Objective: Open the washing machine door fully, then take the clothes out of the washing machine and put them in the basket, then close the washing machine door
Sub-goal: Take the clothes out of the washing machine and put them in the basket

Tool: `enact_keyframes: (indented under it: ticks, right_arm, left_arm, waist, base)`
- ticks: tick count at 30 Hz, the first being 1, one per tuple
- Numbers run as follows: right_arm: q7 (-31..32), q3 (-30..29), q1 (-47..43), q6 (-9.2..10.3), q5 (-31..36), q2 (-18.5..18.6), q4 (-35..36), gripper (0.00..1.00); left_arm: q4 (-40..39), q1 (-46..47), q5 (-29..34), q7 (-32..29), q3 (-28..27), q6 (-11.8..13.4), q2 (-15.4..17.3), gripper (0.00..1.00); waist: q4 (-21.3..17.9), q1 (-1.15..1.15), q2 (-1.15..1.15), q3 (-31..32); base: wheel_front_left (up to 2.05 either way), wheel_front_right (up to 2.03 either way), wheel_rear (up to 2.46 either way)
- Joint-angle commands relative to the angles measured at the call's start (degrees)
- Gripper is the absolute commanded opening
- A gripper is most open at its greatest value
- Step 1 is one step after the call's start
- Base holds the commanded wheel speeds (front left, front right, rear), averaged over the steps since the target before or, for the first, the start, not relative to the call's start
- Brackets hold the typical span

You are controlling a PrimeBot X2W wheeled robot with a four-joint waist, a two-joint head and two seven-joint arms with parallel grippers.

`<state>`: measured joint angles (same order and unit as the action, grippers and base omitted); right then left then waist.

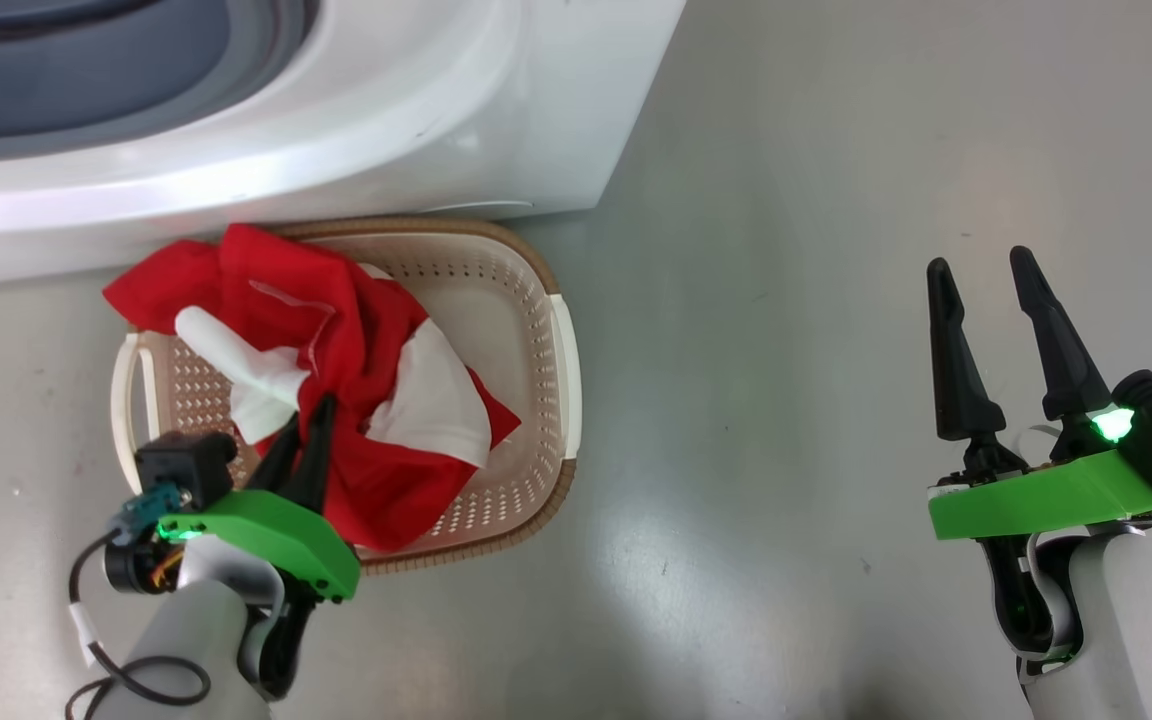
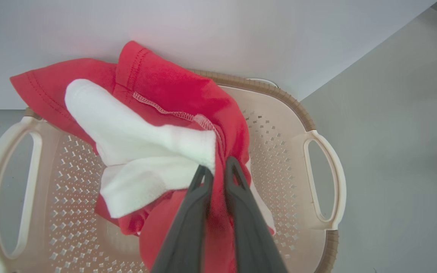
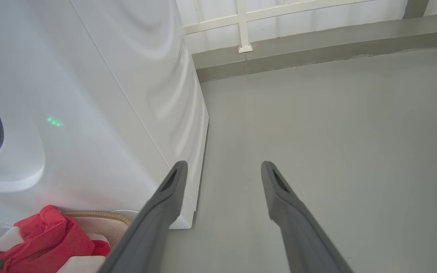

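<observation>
The red and white clothes (image 1: 356, 350) lie heaped in the cream basket (image 1: 566, 360), with one red edge draped over its far left rim. The basket stands on the floor against the front of the white washing machine (image 1: 436, 120). My left gripper (image 1: 308, 410) is at the near side of the heap, shut on the clothes (image 2: 173, 94), with red fabric pinched between its fingers (image 2: 188, 227). My right gripper (image 1: 979, 262) hangs open over bare floor far to the right, with nothing between its fingers. The washing machine door is out of view.
The grey rubber ring (image 1: 266, 40) of the drum opening shows at the top left. Grey floor (image 1: 836, 200) spreads to the right of the machine and basket. In the right wrist view a wall base with a white frame (image 3: 245, 38) runs behind the machine (image 3: 108, 94).
</observation>
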<state>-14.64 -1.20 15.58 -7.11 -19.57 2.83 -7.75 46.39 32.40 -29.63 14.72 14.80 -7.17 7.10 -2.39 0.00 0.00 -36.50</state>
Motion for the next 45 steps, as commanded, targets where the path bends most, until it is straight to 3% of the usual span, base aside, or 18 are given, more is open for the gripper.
enact_keyframes:
  ticks: [1, 6, 7, 8, 10, 11, 13, 15, 27, 45]
  right_arm:
    - [-0.4, 1.0, -0.3, -0.37, 0.6, 0.0, 1.5, 1.00]
    - [-0.4, 1.1, 0.0, -0.37, 0.8, 0.0, 1.7, 1.00]
    - [-0.4, 1.0, 0.0, -0.37, 0.8, 0.0, 1.8, 1.00]
    - [-0.4, 1.0, 0.1, -0.37, 0.8, 0.0, 1.8, 1.00]
    - [-0.4, 1.0, 0.1, -0.37, 0.9, 0.0, 1.9, 1.00]
    - [-0.4, 1.0, 0.1, -0.37, 0.9, 0.0, 1.9, 1.00]
    - [-0.4, 0.9, 0.0, -0.37, 0.9, 0.0, 1.9, 1.00]
    - [-0.4, 0.8, 0.0, -0.37, 1.0, 0.0, 1.9, 1.00]
    - [-0.4, 0.8, -0.3, -0.37, 1.4, 0.0, 0.8, 1.00]
    - [-0.4, 0.9, -2.5, -0.37, 2.1, 0.0, -0.9, 1.00]
  left_arm:
    - [0.0, 0.2, -0.3, 0.3, -1.5, -0.3, 2.1, 0.00]
    - [1.7, 1.7, -0.9, 0.3, 0.0, -0.3, 2.2, 0.03]
    - [2.0, 2.0, -1.1, 0.3, 0.1, -0.3, 2.3, 0.20]
    - [2.3, 2.3, -1.3, 0.3, 0.1, -0.3, 2.3, 0.31]
    - [2.7, 2.8, -1.6, 0.3, 0.2, -0.3, 2.4, 0.45]
    - [2.7, 2.8, -1.6, 0.3, 0.2, -0.3, 2.4, 0.45]
    - [2.8, 3.2, -1.7, 0.3, 0.1, -0.3, 2.5, 0.87]
    - [3.0, 3.4, -1.8, 0.3, -0.1, -0.3, 2.5, 1.00]
    - [1.4, 2.1, -1.3, 0.3, -2.6, -0.3, 2.2, 1.00]
    - [-12.4, -4.5, 4.3, 0.3, -12.1, -0.3, 1.5, 1.00]
  waist:
    - [-0.1, 0.00, 0.00, -0.7]
    - [-0.1, 0.00, 0.00, -2.2]
    - [-0.1, 0.00, 0.00, -2.5]
    - [-0.1, 0.00, 0.00, -2.7]
    - [-0.1, 0.00, 0.00, -3.0]
    - [-0.1, 0.00, 0.00, -3.0]
    - [-0.1, 0.00, 0.00, -3.2]
    - [0.0, 0.00, 0.00, -3.2]
    - [0.7, 0.00, 0.00, 0.2]
    - [2.6, 0.00, 0.00, 8.9]
  base:
    - [0.00, 0.00, 0.00]
    - [0.00, 0.00, 0.00]
    - [0.00, 0.00, 0.00]
    - [0.00, 0.00, 0.00]
    - [0.00, 0.00, 0.00]
    - [0.00, 0.00, 0.00]
    - [0.00, 0.00, 0.00]
    - [0.00, 0.00, 0.00]
    - [0.00, 0.00, 0.00]
    - [0.00, 0.00, 0.00]
